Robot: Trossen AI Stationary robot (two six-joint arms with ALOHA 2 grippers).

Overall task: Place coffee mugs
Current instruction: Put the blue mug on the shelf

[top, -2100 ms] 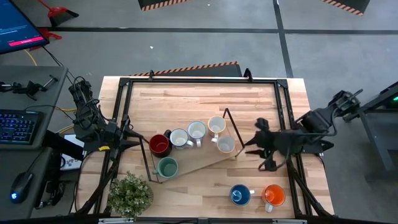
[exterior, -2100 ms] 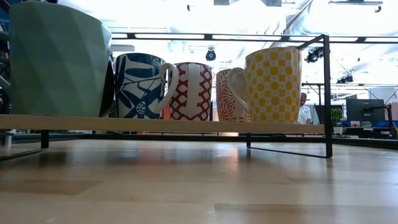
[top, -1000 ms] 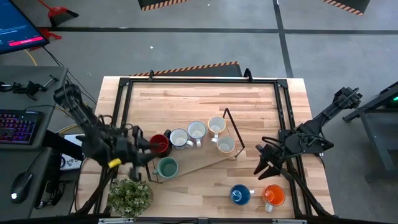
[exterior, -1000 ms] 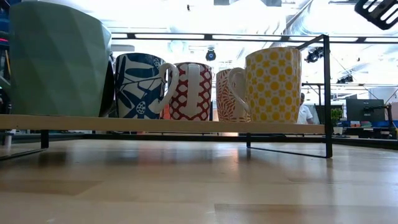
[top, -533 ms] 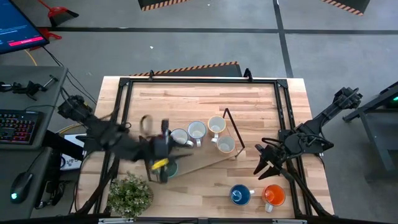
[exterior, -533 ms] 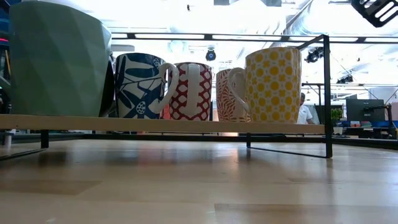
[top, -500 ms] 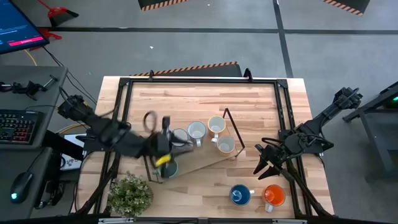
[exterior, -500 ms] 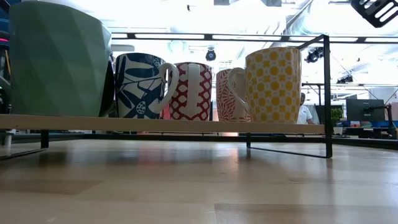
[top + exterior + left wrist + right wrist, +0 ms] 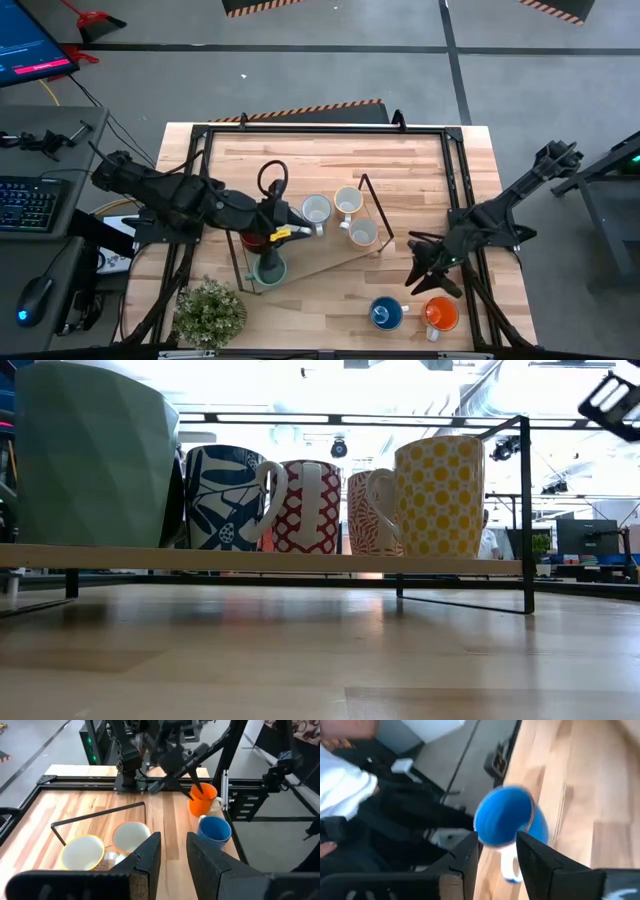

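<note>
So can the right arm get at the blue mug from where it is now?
Probably yes. The right gripper hangs open just above the blue mug, which stands alone on bare table beside the orange mug. In the right wrist view the blue mug lies straight ahead between the fingers.

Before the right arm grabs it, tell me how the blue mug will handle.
The blue mug looks like glazed ceramic: probably rigid, fairly heavy for its size, and slick under the jaws. It stands upright on the bare table, so it should slide rather than tip. Its handle likely makes the weight slightly uneven, and a drop could chip it.
</note>
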